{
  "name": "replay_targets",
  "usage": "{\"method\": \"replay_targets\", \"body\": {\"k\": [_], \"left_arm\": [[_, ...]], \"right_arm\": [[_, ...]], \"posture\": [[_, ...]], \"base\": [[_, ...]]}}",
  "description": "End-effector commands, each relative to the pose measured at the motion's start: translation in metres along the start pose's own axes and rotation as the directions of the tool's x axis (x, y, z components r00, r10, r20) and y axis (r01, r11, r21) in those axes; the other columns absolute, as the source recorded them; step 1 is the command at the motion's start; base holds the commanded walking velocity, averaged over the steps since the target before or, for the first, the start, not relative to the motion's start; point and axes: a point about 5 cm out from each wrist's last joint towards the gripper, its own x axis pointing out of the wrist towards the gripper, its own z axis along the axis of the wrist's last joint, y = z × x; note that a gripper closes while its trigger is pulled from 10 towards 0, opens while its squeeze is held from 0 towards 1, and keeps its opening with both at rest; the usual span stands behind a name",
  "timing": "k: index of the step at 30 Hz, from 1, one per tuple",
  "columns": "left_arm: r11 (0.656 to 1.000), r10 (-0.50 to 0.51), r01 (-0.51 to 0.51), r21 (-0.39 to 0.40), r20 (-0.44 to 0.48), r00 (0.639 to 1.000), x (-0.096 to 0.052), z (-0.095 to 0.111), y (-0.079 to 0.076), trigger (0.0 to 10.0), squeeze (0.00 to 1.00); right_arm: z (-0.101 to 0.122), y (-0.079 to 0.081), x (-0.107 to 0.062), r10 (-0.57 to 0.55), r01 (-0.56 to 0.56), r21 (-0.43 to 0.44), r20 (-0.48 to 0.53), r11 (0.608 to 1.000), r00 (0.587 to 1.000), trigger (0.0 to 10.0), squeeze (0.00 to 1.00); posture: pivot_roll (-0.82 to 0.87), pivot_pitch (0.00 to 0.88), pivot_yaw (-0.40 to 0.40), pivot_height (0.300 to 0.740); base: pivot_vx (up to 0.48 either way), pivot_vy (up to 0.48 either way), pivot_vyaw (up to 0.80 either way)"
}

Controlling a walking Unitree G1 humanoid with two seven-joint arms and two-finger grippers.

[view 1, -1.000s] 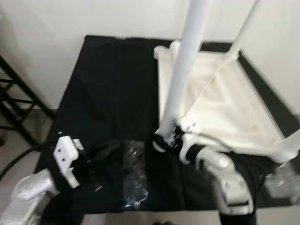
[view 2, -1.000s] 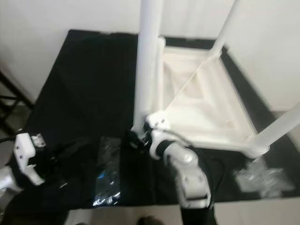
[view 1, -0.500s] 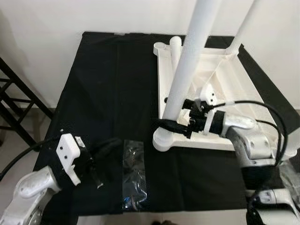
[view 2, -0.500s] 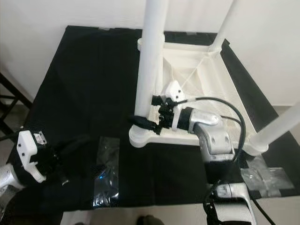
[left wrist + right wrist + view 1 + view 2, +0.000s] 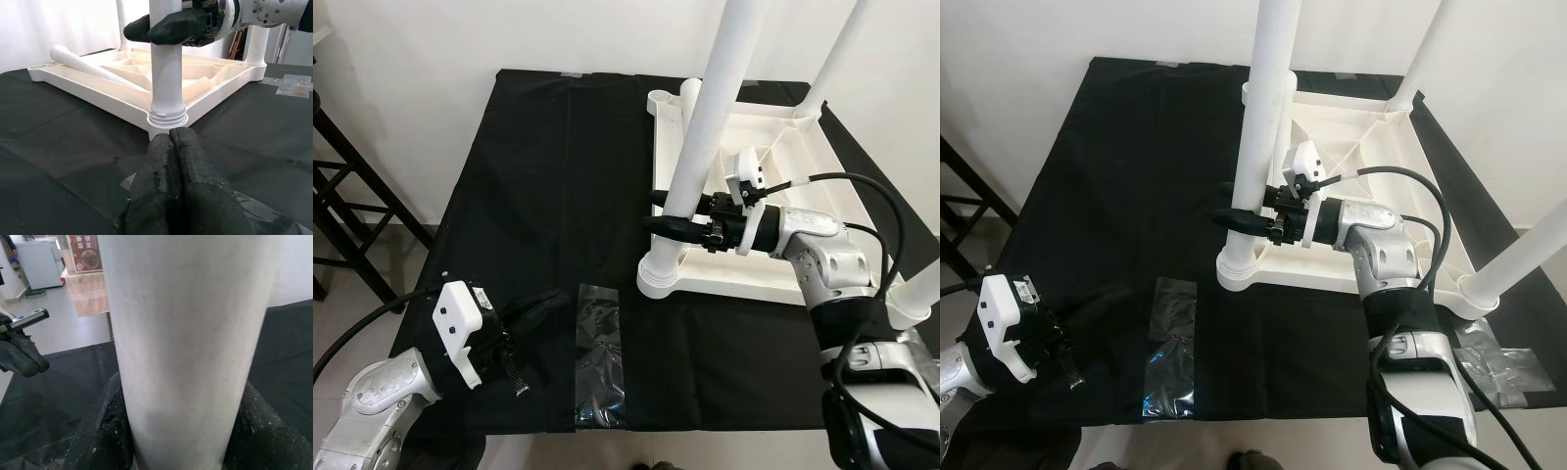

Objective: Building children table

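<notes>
A white children's table top lies upside down on a black cloth. Three white legs stand up from its corners. My right gripper is shut around the near left leg, a little above its screw socket; the black fingers hug the leg on both sides. A loose fourth leg lies inside the frame by the far left corner. My left gripper rests shut and empty on the cloth at the near left, pointing toward that leg's base.
A clear plastic bag lies flat on the cloth between my left gripper and the table top. More plastic lies at the near right. A black metal rack stands on the floor to the left. A white wall is behind.
The view has shifted and steadied. My right gripper now grips the near left leg higher up than before, when it was down by the socket. The left gripper has stayed put.
</notes>
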Motion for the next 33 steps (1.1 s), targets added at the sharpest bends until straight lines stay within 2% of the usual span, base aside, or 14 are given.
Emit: {"method": "replay_targets", "body": {"k": [1, 4, 5, 6, 7, 8, 9, 14, 19, 20, 22, 23, 32, 33], "left_arm": [[1.000, -0.004, 0.004, -0.014, -0.013, 1.000, -0.001, -0.003, -0.003, 10.0, 0.00], [1.000, -0.004, 0.004, -0.013, -0.013, 1.000, -0.002, -0.003, -0.003, 10.0, 0.00], [1.000, -0.004, 0.003, -0.014, -0.012, 1.000, -0.003, -0.002, -0.003, 10.0, 0.00], [1.000, -0.003, 0.003, -0.014, -0.013, 1.000, -0.004, -0.002, -0.002, 10.0, 0.00], [1.000, -0.003, 0.003, -0.014, -0.013, 1.000, -0.004, -0.002, -0.002, 10.0, 0.00], [1.000, -0.003, 0.003, -0.013, -0.014, 1.000, -0.005, -0.001, -0.002, 10.0, 0.00], [1.000, -0.005, 0.005, -0.014, -0.014, 1.000, -0.005, -0.001, -0.001, 10.0, 0.00], [1.000, -0.006, 0.006, -0.018, -0.016, 1.000, -0.006, -0.003, 0.001, 10.0, 0.00], [1.000, -0.003, 0.003, -0.023, -0.013, 1.000, -0.005, -0.004, 0.001, 10.0, 0.00], [1.000, 0.002, -0.003, -0.021, -0.012, 1.000, -0.005, -0.005, 0.001, 10.0, 0.00], [1.000, 0.006, -0.006, -0.020, -0.011, 1.000, -0.005, -0.005, 0.002, 10.0, 0.00], [1.000, 0.007, -0.007, -0.019, -0.010, 1.000, -0.004, -0.005, 0.002, 10.0, 0.00], [1.000, 0.002, -0.002, -0.020, -0.010, 1.000, -0.003, -0.006, 0.000, 10.0, 0.00], [1.000, 0.001, -0.002, -0.020, -0.009, 1.000, -0.003, -0.006, 0.000, 10.0, 0.00]], "right_arm": [[-0.014, 0.001, -0.007, -0.047, 0.047, 0.015, -0.047, 0.999, 0.998, 0.0, 0.00], [-0.021, 0.004, -0.009, -0.117, 0.119, 0.028, -0.057, 0.993, 0.991, 0.0, 0.00], [-0.035, 0.009, -0.008, -0.289, 0.294, 0.055, -0.082, 0.954, 0.954, 0.0, 0.00], [-0.053, 0.015, -0.004, -0.573, 0.582, 0.143, -0.104, 0.800, 0.813, 0.0, 0.00], [-0.053, 0.015, -0.004, -0.573, 0.582, 0.143, -0.104, 0.800, 0.813, 0.0, 0.00], [-0.066, 0.020, -0.006, -0.736, 0.752, 0.198, -0.159, 0.629, 0.658, 0.0, 0.00], [-0.077, 0.047, 0.004, -0.758, 0.779, 0.238, -0.192, 0.580, 0.623, 0.0, 0.00], [-0.075, 0.087, 0.029, -0.695, 0.713, 0.189, -0.161, 0.675, 0.701, 0.0, 0.00], [-0.079, 0.086, 0.033, -0.665, 0.690, 0.184, -0.185, 0.700, 0.724, 0.0, 0.00], [-0.078, 0.089, 0.036, -0.637, 0.666, 0.192, -0.192, 0.721, 0.746, 10.0, 0.00], [-0.075, 0.093, 0.038, -0.618, 0.649, 0.196, -0.198, 0.735, 0.761, 10.0, 0.02], [-0.073, 0.096, 0.041, -0.592, 0.624, 0.218, -0.199, 0.750, 0.781, 10.0, 1.00], [-0.053, 0.082, 0.043, -0.406, 0.415, 0.196, -0.087, 0.889, 0.910, 10.0, 0.91], [-0.046, 0.074, 0.041, -0.344, 0.348, 0.167, -0.056, 0.922, 0.937, 10.0, 0.55]], "posture": [[0.08, 0.152, -0.104, 0.740], [0.08, 0.156, -0.108, 0.740], [0.07, 0.158, -0.111, 0.740], [0.06, 0.165, -0.101, 0.740], [0.06, 0.165, -0.101, 0.740], [0.06, 0.165, -0.101, 0.740], [0.06, 0.173, -0.100, 0.740], [0.05, 0.160, -0.087, 0.740], [0.04, 0.145, -0.095, 0.740], [0.04, 0.141, -0.095, 0.740], [0.04, 0.137, -0.096, 0.740], [0.04, 0.137, -0.096, 0.740], [0.05, 0.128, -0.093, 0.740], [0.05, 0.128, -0.093, 0.740]], "base": [[0.000, 0.000, 0.00], [0.000, 0.000, 0.00], [0.000, 0.000, 0.00], [0.000, 0.000, 0.00], [0.000, 0.000, 0.00], [0.000, 0.000, 0.00], [0.000, 0.000, 0.00], [0.000, 0.000, 0.00], [0.000, 0.000, 0.00], [0.000, 0.000, 0.00], [0.000, 0.000, 0.00], [0.000, 0.000, 0.00], [0.000, 0.000, 0.00], [0.000, 0.000, 0.00]]}}
